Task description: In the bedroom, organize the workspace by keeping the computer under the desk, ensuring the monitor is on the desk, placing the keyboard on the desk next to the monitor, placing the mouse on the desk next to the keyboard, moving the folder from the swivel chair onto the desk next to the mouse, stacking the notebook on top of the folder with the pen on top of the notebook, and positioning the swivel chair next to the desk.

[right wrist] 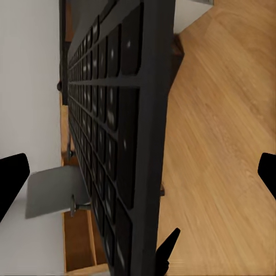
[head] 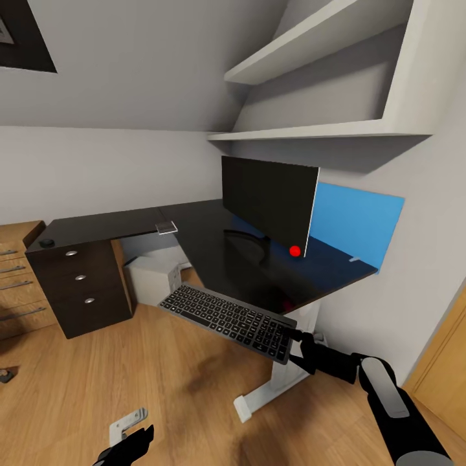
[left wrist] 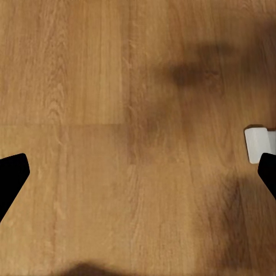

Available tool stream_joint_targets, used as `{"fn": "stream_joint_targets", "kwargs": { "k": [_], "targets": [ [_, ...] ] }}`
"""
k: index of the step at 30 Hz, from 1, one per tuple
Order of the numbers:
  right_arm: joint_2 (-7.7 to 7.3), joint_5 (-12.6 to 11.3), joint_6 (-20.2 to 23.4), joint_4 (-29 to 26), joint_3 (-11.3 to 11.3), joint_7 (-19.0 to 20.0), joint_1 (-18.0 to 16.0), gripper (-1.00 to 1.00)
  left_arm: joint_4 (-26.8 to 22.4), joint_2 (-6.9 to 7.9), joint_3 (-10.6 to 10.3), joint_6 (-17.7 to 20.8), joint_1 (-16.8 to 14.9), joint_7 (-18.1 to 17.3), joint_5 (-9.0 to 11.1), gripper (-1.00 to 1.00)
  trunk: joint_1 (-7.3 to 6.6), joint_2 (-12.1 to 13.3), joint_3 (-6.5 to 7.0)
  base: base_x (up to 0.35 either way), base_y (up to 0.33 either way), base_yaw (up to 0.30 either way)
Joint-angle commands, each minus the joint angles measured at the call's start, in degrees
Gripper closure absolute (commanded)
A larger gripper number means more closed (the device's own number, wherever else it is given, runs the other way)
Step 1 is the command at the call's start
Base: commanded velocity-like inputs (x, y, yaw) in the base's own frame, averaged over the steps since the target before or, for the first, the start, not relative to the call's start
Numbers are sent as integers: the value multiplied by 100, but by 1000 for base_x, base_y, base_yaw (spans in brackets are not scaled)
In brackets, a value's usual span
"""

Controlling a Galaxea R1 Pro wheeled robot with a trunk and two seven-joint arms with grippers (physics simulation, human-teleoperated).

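Note:
The desk (head: 213, 249) carries the black monitor (head: 268, 200) in front of its blue panel. In front of the desk's near corner, over the floor, the dark keyboard (head: 226, 315) (right wrist: 109, 132) hangs level in the air. My right gripper (head: 292, 342) (right wrist: 138, 178) straddles its right end, with fingers (right wrist: 12, 184) wide apart. My left gripper (head: 133, 445) (left wrist: 138, 178) is open and empty above the floor. The grey notebook (head: 166, 227) lies on the desk. The mouse (head: 46, 243) sits at the desk's far left end. The computer (head: 152, 278) stands under the desk. The folder is out of view.
A dark cabinet with round knobs (head: 81, 285) stands under the desk's left end, with a wooden drawer chest (head: 16, 278) beside it. White shelves (head: 323, 129) hang above the monitor. A small white bracket (head: 127, 424) (left wrist: 259, 142) is part of my left wrist.

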Motion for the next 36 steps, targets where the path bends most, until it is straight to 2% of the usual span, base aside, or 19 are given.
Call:
{"fn": "stream_joint_targets", "kwargs": {
  "k": [1,5,20,21,36],
  "targets": [
    [1,59,26,1,6,57,-4,-100,-10,7,-22,10,-4,49,43,-100,-1,-3,-6,0,0,0],
    [2,56,26,2,68,57,-4,-100,-10,7,-20,10,-4,49,47,-100,-1,-3,-6,0,0,0],
    [-6,44,27,2,76,57,-4,-100,-6,7,-23,10,-4,57,50,-100,-1,-3,-6,0,0,0],
    [-6,40,27,2,75,57,-4,100,-6,7,-23,10,-4,56,50,-100,-1,-3,-6,0,0,0],
    [-7,13,27,-6,59,66,-4,100,-4,7,-23,10,-4,57,47,-100,-1,-3,-6,0,0,0]
  ]
}}
